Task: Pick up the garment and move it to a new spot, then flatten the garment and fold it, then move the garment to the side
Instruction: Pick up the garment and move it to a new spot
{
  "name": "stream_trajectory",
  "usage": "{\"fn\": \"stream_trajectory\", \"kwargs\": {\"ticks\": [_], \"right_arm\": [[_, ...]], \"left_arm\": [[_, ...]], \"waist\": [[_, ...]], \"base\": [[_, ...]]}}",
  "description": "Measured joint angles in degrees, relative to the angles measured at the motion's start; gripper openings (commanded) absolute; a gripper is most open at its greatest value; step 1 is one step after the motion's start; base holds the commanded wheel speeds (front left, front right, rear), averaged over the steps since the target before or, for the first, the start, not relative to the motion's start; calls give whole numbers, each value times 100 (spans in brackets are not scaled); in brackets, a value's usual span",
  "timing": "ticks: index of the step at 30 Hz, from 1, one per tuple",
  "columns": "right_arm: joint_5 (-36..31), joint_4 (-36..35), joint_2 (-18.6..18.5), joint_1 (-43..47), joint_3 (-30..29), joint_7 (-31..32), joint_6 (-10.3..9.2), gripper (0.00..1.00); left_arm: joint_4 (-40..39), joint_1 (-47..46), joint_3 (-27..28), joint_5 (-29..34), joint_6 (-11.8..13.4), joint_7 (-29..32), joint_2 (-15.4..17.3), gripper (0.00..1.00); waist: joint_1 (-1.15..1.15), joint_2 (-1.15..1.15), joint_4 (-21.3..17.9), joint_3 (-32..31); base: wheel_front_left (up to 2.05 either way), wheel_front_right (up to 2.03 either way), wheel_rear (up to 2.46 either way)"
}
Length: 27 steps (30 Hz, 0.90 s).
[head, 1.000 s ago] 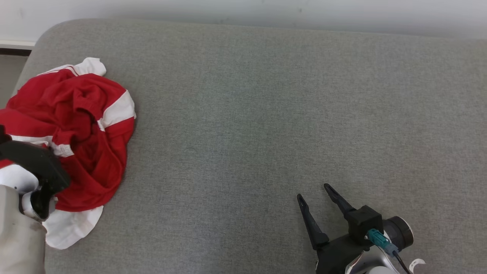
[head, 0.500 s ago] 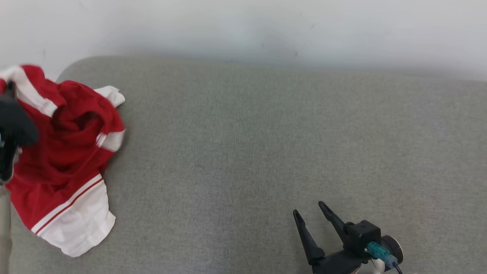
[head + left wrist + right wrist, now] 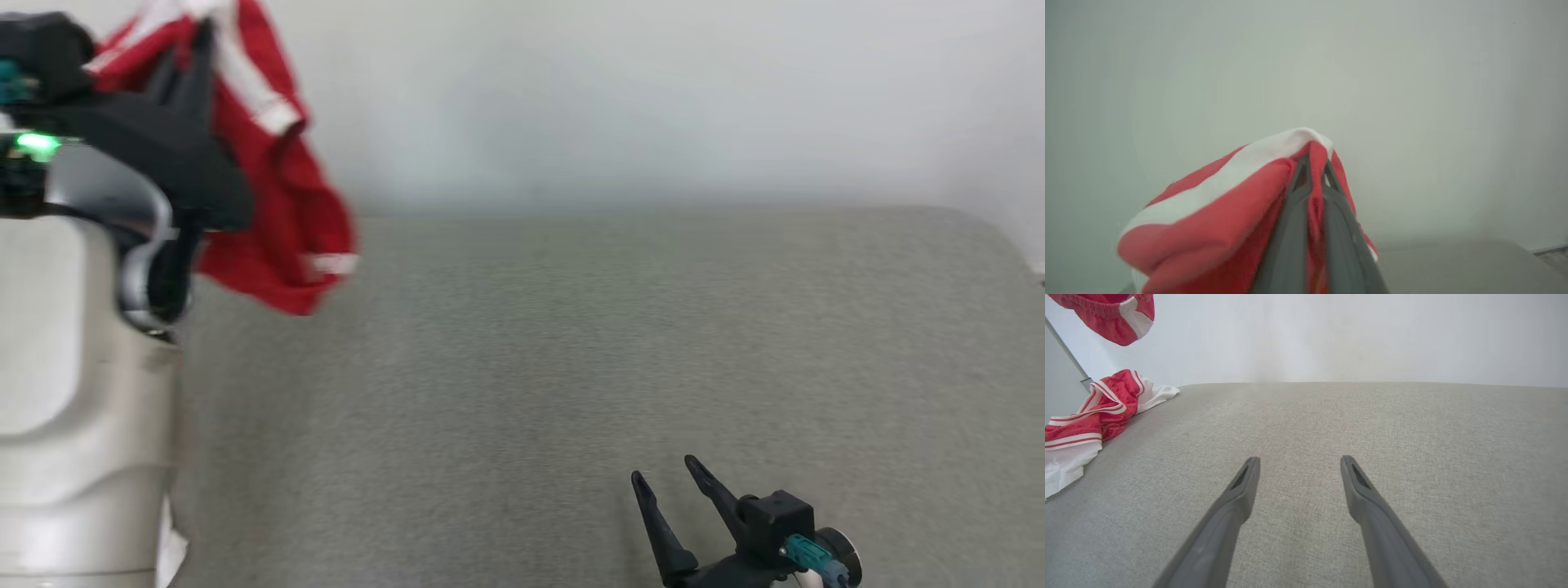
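Lift step: held garment (image 3: 277,204) high at ten o'clock in clamped left gripper (image 3: 1312,162), judged best to raise higher, clear of separate cloth (image 3: 1094,412) at left edge of cushion (image 3: 571,343) at eight, then swing toward roomy centre, staying wide of splayed, empty right gripper (image 3: 663,469) at five o'clock.

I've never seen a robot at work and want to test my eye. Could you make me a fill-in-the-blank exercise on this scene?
1. The left gripper holds a garment that is red and ____.
2. The right gripper has its jaws ____ and holds nothing.
3. The padded surface beneath the right gripper is ____ in colour.
Missing words: white; open; grey.
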Motion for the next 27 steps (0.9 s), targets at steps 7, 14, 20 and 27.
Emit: {"fn": "stream_trajectory", "kwargs": {"ticks": [7,14,20,27], "right_arm": [[-82,-21,-1,-128,23,9,0,100],[-138,-67,-8,-196,-97,36,0,100],[-86,-112,-8,-300,-102,-1,0,100],[-48,-75,-7,-339,-265,-66,0,100]], "left_arm": [[-26,69,-288,-127,-9,-145,-533,0],[394,517,-598,-349,-60,-328,-821,0],[1332,848,-765,-392,-63,-493,-873,0],[2049,1022,-1002,-465,-109,-770,-918,100]], "waist": [[0,0,-732,-3],[1,0,-1472,149],[1,0,-1956,394],[2,1,-2152,712]], "base": [[0,0,0],[0,0,0],[0,0,0],[0,0,0]]}}
